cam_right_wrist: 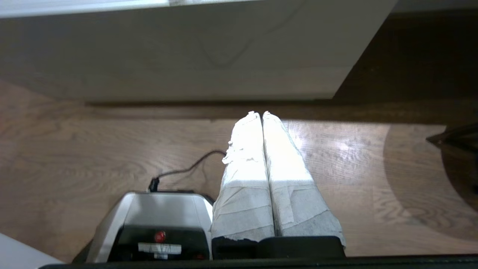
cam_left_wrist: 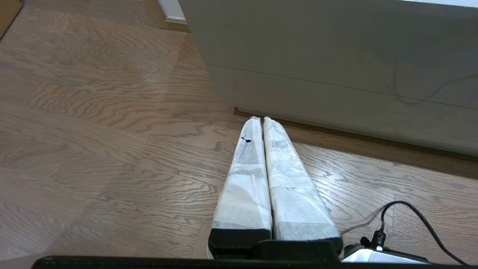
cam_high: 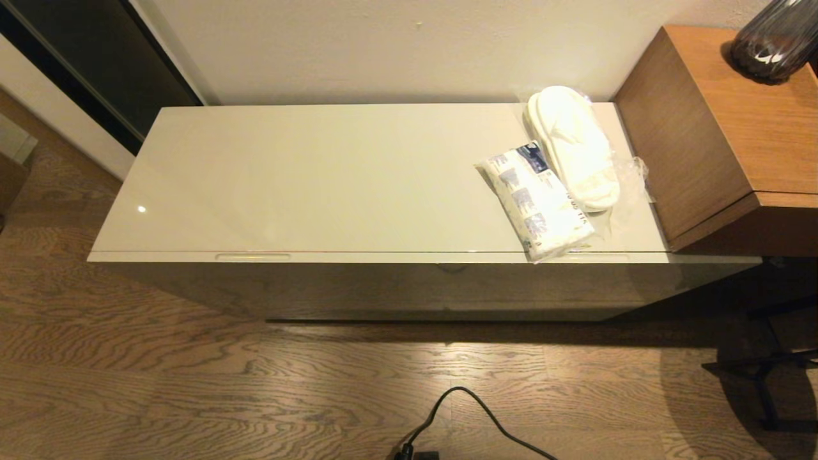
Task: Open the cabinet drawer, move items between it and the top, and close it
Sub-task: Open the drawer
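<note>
Nothing is opening yet: the clenched right end effector (cam_right_wrist: 262, 114) is facing the shut cabinet drawer (cam_high: 409, 281), needing its upper-right handle slot.

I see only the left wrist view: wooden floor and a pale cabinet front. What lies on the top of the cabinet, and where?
Observer: In the head view, a pair of white slippers in a clear bag lies at the top's right end, beside the brown wooden unit.
Operator: Is there something else near them?
Observer: Yes. A white packet with blue panels lies just left of the slippers, with one end over the front edge.
Operator: Is the drawer open already?
Observer: No. The cabinet drawer is closed, its face flush under the top.
Operator: And the right hand?
Observer: The right hand is shut and empty, low over the floor before the cabinet.
</note>
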`<state>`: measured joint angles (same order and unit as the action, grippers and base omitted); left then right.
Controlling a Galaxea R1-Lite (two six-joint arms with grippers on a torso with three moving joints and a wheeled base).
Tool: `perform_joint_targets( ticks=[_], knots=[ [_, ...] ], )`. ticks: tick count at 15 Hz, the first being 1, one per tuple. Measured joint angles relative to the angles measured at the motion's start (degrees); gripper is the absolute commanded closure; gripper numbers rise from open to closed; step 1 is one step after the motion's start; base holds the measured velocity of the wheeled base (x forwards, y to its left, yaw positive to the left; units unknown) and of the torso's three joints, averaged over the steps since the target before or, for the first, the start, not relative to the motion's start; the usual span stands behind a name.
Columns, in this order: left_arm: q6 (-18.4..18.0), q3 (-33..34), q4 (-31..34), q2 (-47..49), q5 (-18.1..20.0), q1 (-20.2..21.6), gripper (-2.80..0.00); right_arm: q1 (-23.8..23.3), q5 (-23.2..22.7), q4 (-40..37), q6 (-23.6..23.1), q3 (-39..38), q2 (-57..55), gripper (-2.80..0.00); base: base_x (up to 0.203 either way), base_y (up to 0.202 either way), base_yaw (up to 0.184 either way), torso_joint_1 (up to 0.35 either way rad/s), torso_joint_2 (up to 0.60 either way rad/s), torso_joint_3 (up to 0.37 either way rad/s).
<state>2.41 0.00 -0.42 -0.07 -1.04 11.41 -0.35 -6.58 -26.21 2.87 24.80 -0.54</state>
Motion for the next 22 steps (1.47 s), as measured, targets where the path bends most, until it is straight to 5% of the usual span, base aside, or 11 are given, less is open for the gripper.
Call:
perform_joint_targets(
  ticks=[6, 13, 18, 22],
  knots=[
    [0.0, 0.0, 0.0, 0.0, 0.0, 0.0, 0.0, -0.4, -0.8, -0.8, 14.3, 13.5, -17.1, 0.0, 0.0, 0.0, 0.0, 0.0, 0.0, 0.0],
    [0.0, 0.0, 0.0, 0.0, 0.0, 0.0, 0.0, -0.1, -4.9, -1.2, 10.8, 18.4, -42.8, 0.0, 0.0, 0.0, 0.0, 0.0, 0.0, 0.0],
    [0.0, 0.0, 0.0, 0.0, 0.0, 0.0, 0.0, 3.2, -4.4, 11.4, 10.8, 20.0, -61.5, 0.0, 0.0, 0.0, 0.0, 0.0, 0.0, 0.0],
    [0.0, 0.0, 0.0, 0.0, 0.0, 0.0, 0.0, 5.9, 1.2, 21.4, 11.0, 24.7, -76.6, 0.0, 0.0, 0.0, 0.0, 0.0, 0.0, 0.0]
  ],
)
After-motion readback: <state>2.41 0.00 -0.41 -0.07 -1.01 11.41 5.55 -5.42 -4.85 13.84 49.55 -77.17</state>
